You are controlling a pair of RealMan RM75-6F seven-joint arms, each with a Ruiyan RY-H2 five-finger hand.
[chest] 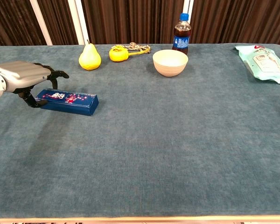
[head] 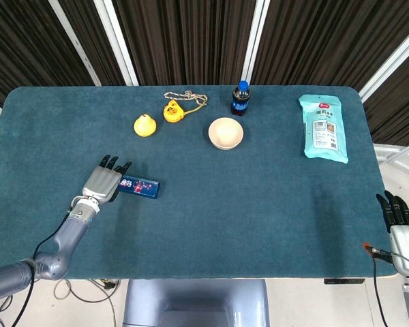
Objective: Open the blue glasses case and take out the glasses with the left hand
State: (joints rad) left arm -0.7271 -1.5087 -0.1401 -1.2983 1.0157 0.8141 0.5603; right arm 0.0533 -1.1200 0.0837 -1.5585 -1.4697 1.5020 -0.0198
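The blue glasses case lies closed and flat on the teal table at the left, patterned lid up. My left hand is at its left end, fingers spread over that end and the thumb down beside the case near the cloth. It holds nothing. No glasses are visible. My right hand hangs off the table's right edge, fingers apart and empty; the chest view does not show it.
A yellow pear, a small yellow object with a cord, a cream bowl and a cola bottle stand along the back. A teal snack bag lies at back right.
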